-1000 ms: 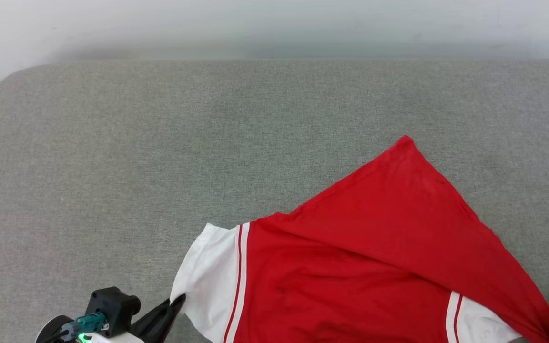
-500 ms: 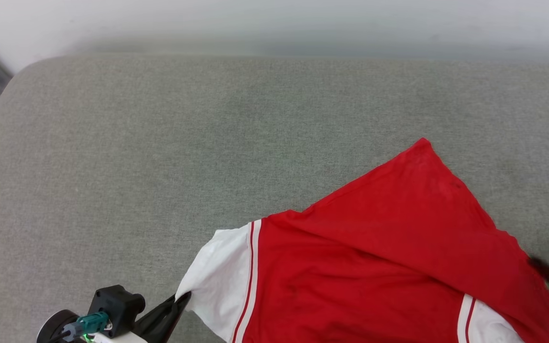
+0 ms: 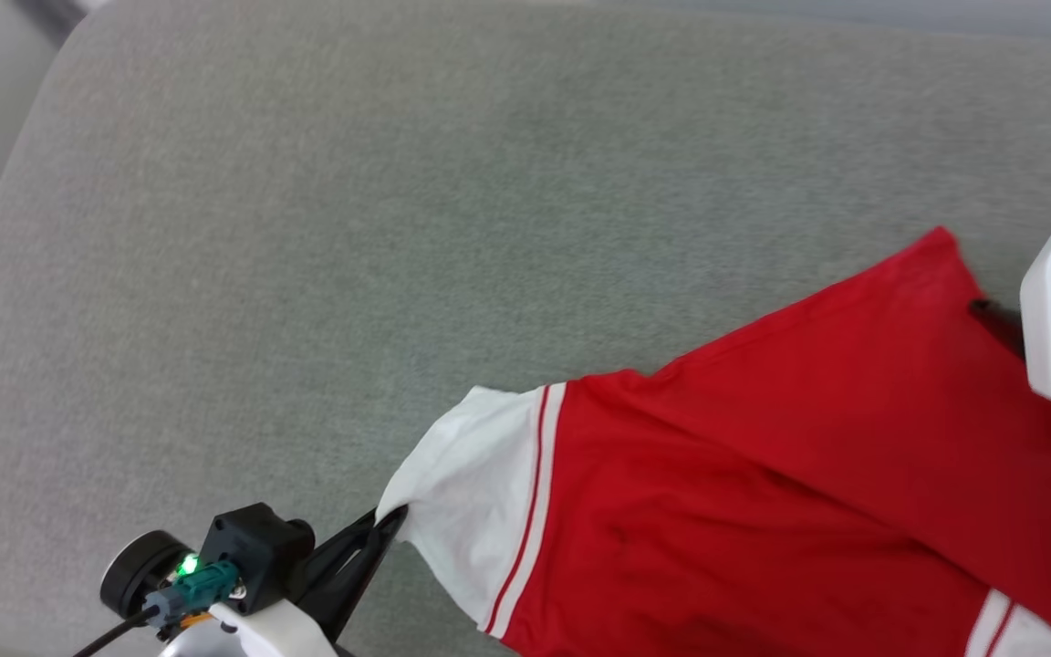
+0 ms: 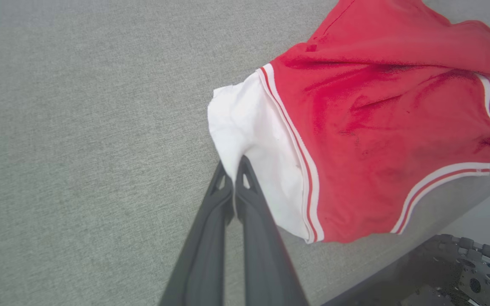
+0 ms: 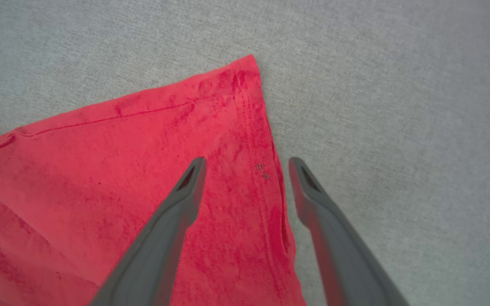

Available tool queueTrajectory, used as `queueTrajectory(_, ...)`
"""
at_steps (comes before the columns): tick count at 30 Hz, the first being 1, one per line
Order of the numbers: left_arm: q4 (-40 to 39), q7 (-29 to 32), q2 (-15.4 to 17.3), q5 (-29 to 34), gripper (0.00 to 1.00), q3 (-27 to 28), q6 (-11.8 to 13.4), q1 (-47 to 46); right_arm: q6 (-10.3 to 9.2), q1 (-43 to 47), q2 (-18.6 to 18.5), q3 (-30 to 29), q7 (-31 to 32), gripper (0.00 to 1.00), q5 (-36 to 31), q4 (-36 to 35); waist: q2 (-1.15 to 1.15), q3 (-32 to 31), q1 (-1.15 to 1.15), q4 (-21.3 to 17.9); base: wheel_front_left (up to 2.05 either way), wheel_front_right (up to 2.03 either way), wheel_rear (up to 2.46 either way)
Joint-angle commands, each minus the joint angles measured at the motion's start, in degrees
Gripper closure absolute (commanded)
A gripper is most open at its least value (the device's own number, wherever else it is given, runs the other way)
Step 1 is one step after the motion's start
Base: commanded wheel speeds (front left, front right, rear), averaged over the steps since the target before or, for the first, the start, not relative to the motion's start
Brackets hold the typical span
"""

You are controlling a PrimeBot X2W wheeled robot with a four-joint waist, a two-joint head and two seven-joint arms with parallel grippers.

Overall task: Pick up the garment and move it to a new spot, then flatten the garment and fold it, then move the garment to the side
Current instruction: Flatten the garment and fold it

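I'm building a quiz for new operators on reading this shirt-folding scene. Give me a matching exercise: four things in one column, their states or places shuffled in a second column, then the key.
Column one
1. left tool
2. right tool
3. white sleeve
4. grey cushion

Column two
A. open, one finger above the garment, the other above bare cushion
B. lies under the garment
C. shut on cloth
D. pinched at its edge

Pairs: 1-C, 2-A, 3-D, 4-B
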Motion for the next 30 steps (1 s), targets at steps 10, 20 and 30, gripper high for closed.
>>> queueTrajectory(10,1.28,-0.14,-3.72,1.37,1.00,-2.19,-2.07,-4.25,-0.02,-6.47,-2.27,0.83,-0.25,0.00,-5.56,12.34,0.00,7.28,0.00,8.40,0.00,0.00,0.00)
queueTrajectory(20,2.58,-0.50,-5.42,1.83,1.00,-3.45,-2.68,-5.43,-0.03,0.13,-5.72,6.50,0.03,0.13,-6.13,19.65,0.00,8.43,0.00,10.79,0.00,0.00,0.00)
queueTrajectory(30,2.88,-1.15,-5.08,1.55,1.00,-2.98,-2.30,-5.26,-0.04,-1.04,-5.21,5.76,-7.01,1.00,-4.41,21.47,0.00,4.55,0.00,9.49,0.00,0.00,0.00)
